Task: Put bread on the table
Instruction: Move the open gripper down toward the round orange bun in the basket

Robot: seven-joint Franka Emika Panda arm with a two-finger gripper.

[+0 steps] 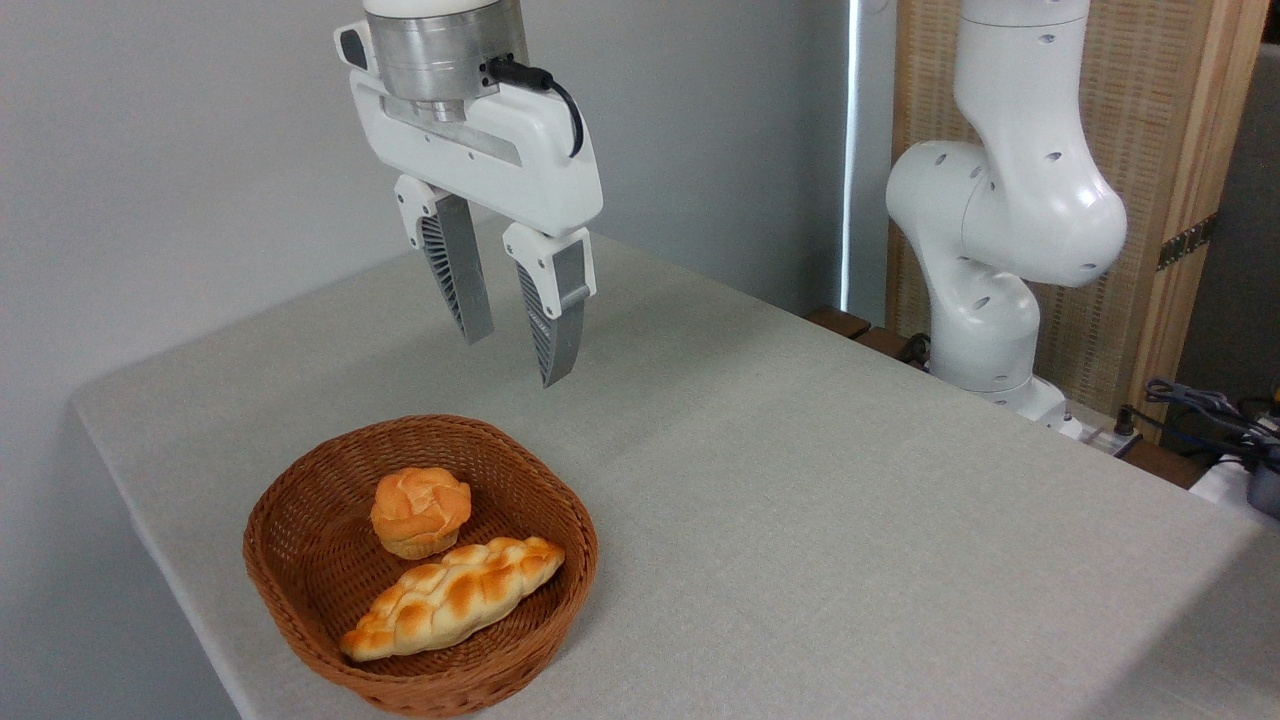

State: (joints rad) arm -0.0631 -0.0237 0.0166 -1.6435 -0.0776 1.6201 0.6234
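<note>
The bread (421, 511), a small round golden-orange bun with a cracked top, sits upright inside a brown wicker basket (300, 560) at the near left of the table (800, 500). My gripper (515, 355) hangs in the air above and slightly behind the basket, well clear of the bun. Its two grey fingers (553, 320) point down, spread apart, with nothing between them.
A long braided golden loaf (455, 596) lies in the basket just in front of the bun, touching it. The arm's white base (985, 300) stands at the table's far right edge, with cables (1200, 410) beside it. A grey wall runs behind.
</note>
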